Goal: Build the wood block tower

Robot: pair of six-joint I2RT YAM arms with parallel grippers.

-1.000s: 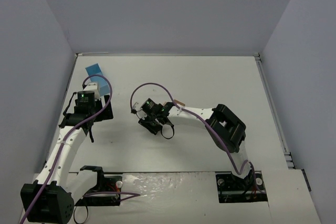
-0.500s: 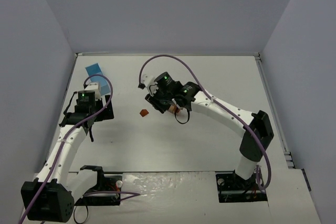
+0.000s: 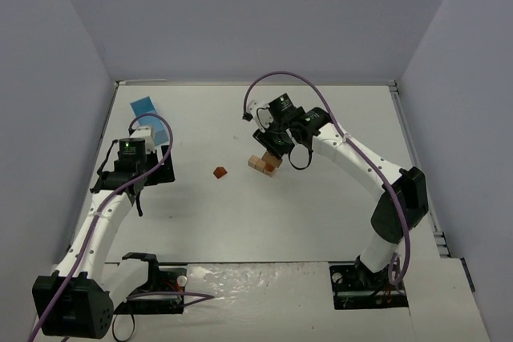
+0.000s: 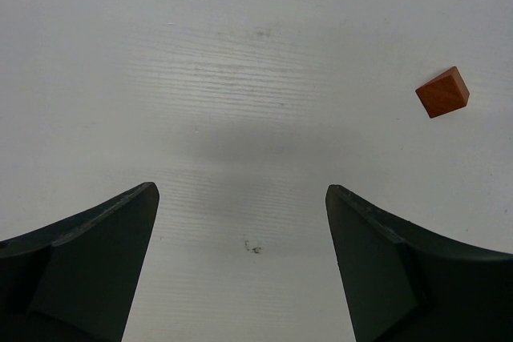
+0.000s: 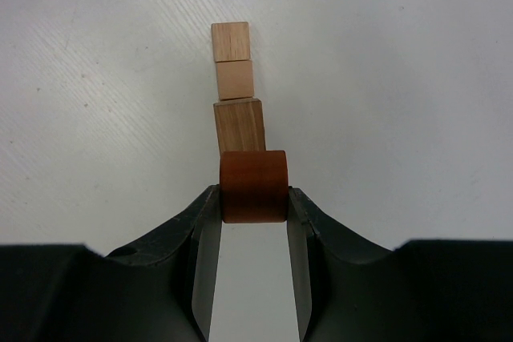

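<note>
Progress: we judge the wood block tower to be partly built. Three tan blocks [image 5: 235, 79] are grouped together, and two pieces are not yet placed.
Tower position: the blocks sit mid-tabletop [image 3: 321, 222], directly in front of the right arm's wrist. In the right wrist view they touch end to end in a line. We cannot tell from that angle whether they lie flat or step upward.
Right fingers [image 5: 210, 206]: closed snugly on a reddish-brown block [image 5: 253, 174], which fills the gap between them. It is held at the near end of the tan line, and we cannot say whether it touches the nearest tan block.
Left fingers [image 4: 132, 214]: spread wide, gripping nothing, with bare tabletop beneath them.
Left to do: seat the held block, then fetch the loose reddish-brown piece [image 4: 442, 92], which lies alone between the two arms, well apart from the stack.
Materials: the tan blocks are pale unfinished wood, squarish and sharp-edged, and the nearest shows darker grain streaks.
Held block: smooth stained wood with rounded upper corners, so we expect it to sit less squarely than its neighbours.
Loose piece: angular and the same red-brown colour, with one lighter face.
Surroundings: a light-blue box [image 3: 144, 106] rests at the far left, just beyond the left arm.
</note>
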